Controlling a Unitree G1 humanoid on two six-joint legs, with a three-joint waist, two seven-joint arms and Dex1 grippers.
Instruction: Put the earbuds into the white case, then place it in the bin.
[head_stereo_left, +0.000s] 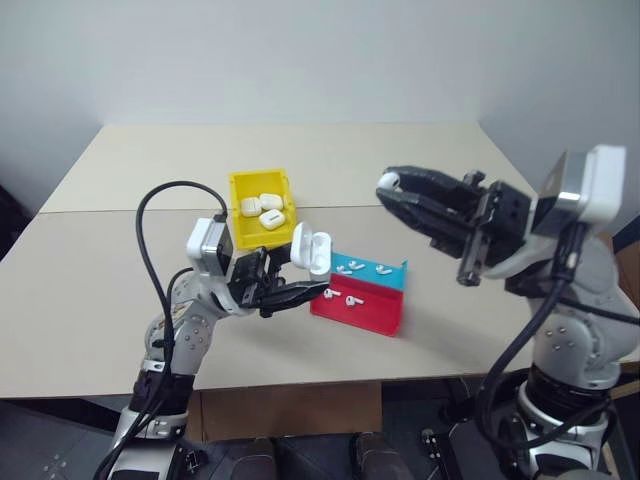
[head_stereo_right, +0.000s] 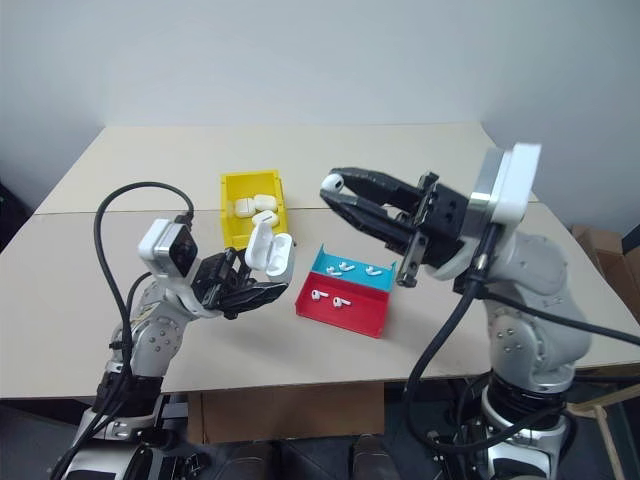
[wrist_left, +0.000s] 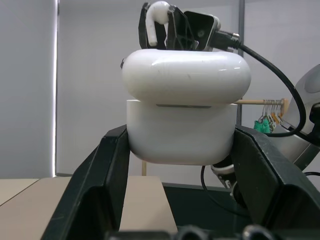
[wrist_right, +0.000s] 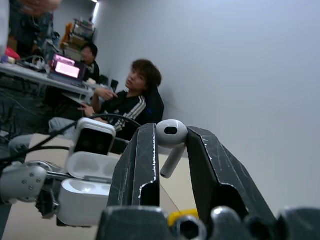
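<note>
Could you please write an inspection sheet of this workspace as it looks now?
Surface: beige table, two panels joined.
Job's things: open white case in left end effector; one earbud in right end effector; yellow bin holds more cases.
Clutter: red-and-blue tray with loose earbuds.
Grippers: both shut on their loads, raised above the table.
Cables: black cable looping over left arm.
Surroundings: plain wall; seated people at desks.

Head stereo pair looked down over the beige tabletop (head_stereo_left: 120, 290); wrist cams sat close behind their fingers, facing each other.
</note>
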